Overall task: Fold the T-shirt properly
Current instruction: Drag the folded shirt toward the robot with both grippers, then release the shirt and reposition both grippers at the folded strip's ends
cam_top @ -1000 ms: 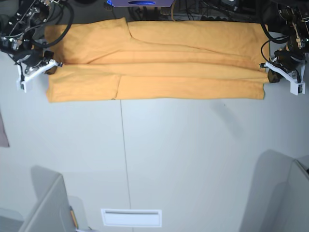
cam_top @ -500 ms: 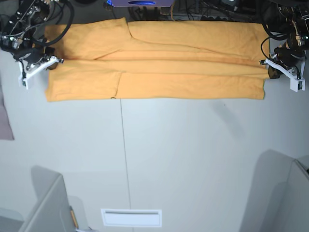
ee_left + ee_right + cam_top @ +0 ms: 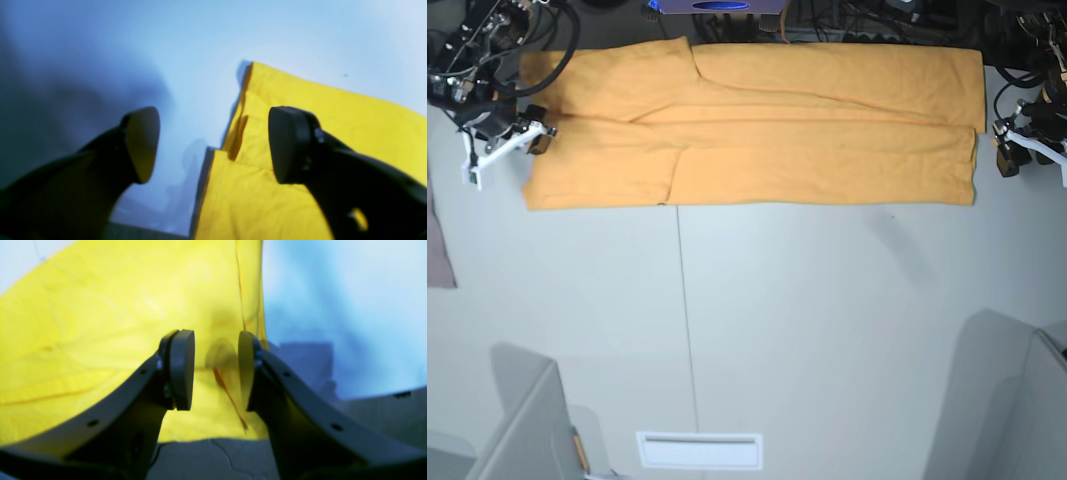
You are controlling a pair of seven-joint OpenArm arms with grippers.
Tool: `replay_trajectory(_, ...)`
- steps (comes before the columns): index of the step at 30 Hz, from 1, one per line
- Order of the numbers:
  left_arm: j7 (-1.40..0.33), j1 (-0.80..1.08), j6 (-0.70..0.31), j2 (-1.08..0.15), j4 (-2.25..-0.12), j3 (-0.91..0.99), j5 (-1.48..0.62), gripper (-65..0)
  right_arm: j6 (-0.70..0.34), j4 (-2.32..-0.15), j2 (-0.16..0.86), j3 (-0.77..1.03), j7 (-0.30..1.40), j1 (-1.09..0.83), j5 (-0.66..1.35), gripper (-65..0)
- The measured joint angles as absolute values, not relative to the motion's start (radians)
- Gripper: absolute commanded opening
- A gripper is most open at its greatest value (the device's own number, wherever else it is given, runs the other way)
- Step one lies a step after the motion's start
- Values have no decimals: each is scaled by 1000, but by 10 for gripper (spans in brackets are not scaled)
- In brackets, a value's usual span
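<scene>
Your T-shirt (image 3: 757,125) lies flat across the far end of the white table (image 3: 827,330), folded lengthwise into a long orange-yellow band that runs from one arm to the other. You can see a fold line along its length and a sleeve edge showing near the base view's left end.

Your left gripper (image 3: 1017,150) sits at the base view's right, just off the shirt's short edge. In the left wrist view its two dark fingertips (image 3: 290,143) stand wide apart with nothing between them; one hangs over the bare table, the other over the yellow cloth (image 3: 300,110), whose layered edge lies in the gap. So that pincer is spread and empty.

Your right gripper (image 3: 512,140) is at the base view's left, at the shirt's other short edge. In the right wrist view (image 3: 215,368) its pads (image 3: 181,368) are parted by a narrow gap, and the shirt's hem (image 3: 250,306) runs beneath them. No cloth is pinched between the pads that you can make out, though the picture is blurred there.

A small mauve cloth (image 3: 437,250) lies at the table's left edge, well apart from the shirt. A white slotted plate (image 3: 699,450) sits at the near edge.
</scene>
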State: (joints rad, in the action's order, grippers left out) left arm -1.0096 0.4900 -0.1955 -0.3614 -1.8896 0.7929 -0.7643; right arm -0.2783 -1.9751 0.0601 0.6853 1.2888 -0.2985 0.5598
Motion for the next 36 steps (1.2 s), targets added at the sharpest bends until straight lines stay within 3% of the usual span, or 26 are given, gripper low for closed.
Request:
replay_trajectory(2, -999, 476, -196, -324, -1890, 795, -764, -571, -278, -1977, 62, 612, 1275, -310, 553, -623)
replay_trajectory(3, -1001, 472, -196, -301, -1889, 795, -759, -650, -278, -1976, 62, 571, 1260, -321, 556, -650)
replay_trajectory(6, -1009, 469, -196, -248, -1885, 791, -731, -650, -278, -1975, 61, 485, 1179, -368, 563, -650)
replay_trajectory(10, -998, 438, -197, -228, -1884, 701, -585, -650, -278, -1969, 65, 417, 1145, -376, 410, -650)
replay_trajectory(13, -911, 425, -202, -183, -1869, 624, -461, -650, -278, -1935, 58, 370, 1118, -358, 269, -650)
replay_trajectory(18, -773, 400, -191, -170, -1688, 505, -302, -650, -278, -1789, 50, 361, 1076, -312, 228, -650)
replay_trajectory(26, -649, 176, -208, -191, -1424, 503, -268, -650, -284, -1557, 62, 360, 989, -93, 263, -650)
replay_trajectory(36, -748, -17, -201, -212, -1320, 496, -237, -650, -285, -1298, 67, 355, 1019, 185, 234, -650)
